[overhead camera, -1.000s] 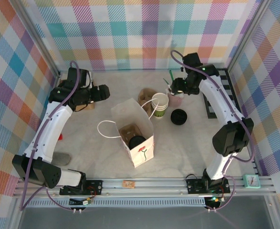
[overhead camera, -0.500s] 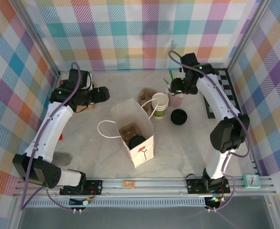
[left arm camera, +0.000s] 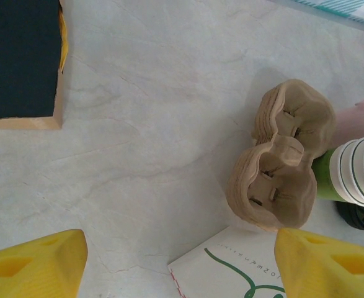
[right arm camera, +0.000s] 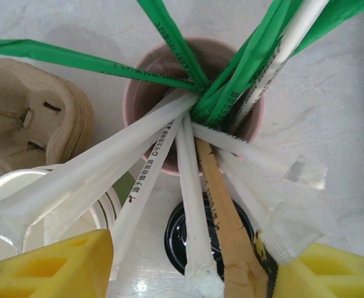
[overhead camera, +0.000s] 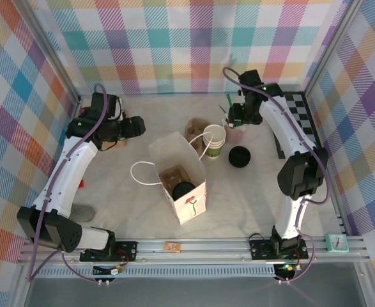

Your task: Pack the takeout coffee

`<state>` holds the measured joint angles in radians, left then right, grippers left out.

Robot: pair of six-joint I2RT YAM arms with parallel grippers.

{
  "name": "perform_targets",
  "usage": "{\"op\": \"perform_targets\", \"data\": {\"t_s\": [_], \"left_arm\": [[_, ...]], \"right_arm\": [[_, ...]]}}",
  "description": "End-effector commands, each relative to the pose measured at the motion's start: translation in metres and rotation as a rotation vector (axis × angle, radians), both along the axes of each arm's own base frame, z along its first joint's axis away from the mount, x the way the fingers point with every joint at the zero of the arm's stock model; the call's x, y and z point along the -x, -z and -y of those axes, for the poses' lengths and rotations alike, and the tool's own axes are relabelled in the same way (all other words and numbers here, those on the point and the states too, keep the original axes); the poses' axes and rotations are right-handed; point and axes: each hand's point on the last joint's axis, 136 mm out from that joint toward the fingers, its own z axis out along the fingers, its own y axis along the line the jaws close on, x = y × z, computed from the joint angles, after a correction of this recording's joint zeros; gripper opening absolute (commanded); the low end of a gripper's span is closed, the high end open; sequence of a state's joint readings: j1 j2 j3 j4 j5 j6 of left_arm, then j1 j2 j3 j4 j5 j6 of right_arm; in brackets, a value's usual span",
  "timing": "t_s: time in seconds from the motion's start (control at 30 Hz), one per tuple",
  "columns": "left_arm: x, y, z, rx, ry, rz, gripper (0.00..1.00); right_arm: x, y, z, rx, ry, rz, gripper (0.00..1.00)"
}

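The takeout coffee [overhead camera: 183,189] already sits inside the open white paper bag [overhead camera: 190,203] at the table's middle, its black lid up and a brown carrier [overhead camera: 170,174] just beside it at 11 o'clock. Judging by that, the step in hand is adding a straw.

The right gripper [overhead camera: 235,115] hangs over the pink cup [overhead camera: 237,135] of straws, at about 1 o'clock from the bag. In the right wrist view the right gripper's [right arm camera: 203,248] jaws stand apart with nothing clamped. Several white wrapped straws [right arm camera: 188,186] and a brown wrapped one [right arm camera: 216,205] fan out toward 6 o'clock between them. The green wrapped straws [right arm camera: 169,43] lean away toward 10, 12 and 1 o'clock.

To do this well, it should single out one white straw before closing, since a grip here would likely catch a bundle. The straw leaning toward 7 o'clock lies more apart from its neighbours. Pinch it above the cup's rim and draw it out along its own lean, so the light cup does not tip toward the loose black lid [overhead camera: 239,156].

The left gripper [overhead camera: 136,126] waits at 11 o'clock from the bag, jaws wide and empty, clear of the bag's mouth.
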<state>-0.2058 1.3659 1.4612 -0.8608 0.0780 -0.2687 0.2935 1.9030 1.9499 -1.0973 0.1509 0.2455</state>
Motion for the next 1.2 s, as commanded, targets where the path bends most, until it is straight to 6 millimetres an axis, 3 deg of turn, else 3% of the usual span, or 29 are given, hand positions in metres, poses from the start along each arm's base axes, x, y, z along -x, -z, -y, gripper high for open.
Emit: {"op": "perform_targets", "data": {"t_s": [0.0,0.17,0.37,0.53,0.67,0.93,1.17], "left_arm": [[0.000,-0.002,-0.007,-0.005,-0.009,0.017,0.79],[0.001,-0.004,-0.008,-0.007,-0.007,0.020,0.78],[0.001,-0.006,-0.008,-0.007,-0.008,0.027,0.77],[0.001,-0.007,-0.009,-0.008,-0.011,0.030,0.77],[0.001,-0.010,-0.009,-0.008,-0.010,0.039,0.76],[0.001,-0.014,-0.011,-0.009,-0.012,0.049,0.76],[0.001,-0.021,-0.014,-0.009,-0.018,0.066,0.75]], "right_arm": [[-0.004,-0.006,0.009,0.032,0.021,0.015,0.59],[-0.001,-0.002,0.010,0.042,0.022,-0.010,0.44],[0.005,0.005,0.014,0.061,0.030,-0.026,0.40],[0.007,0.004,0.015,0.064,0.040,-0.025,0.20],[0.008,-0.005,0.013,0.051,0.033,-0.009,0.12],[0.016,-0.033,0.012,0.056,0.019,0.029,0.06],[0.038,-0.091,0.007,0.033,-0.016,0.119,0.07]]}}
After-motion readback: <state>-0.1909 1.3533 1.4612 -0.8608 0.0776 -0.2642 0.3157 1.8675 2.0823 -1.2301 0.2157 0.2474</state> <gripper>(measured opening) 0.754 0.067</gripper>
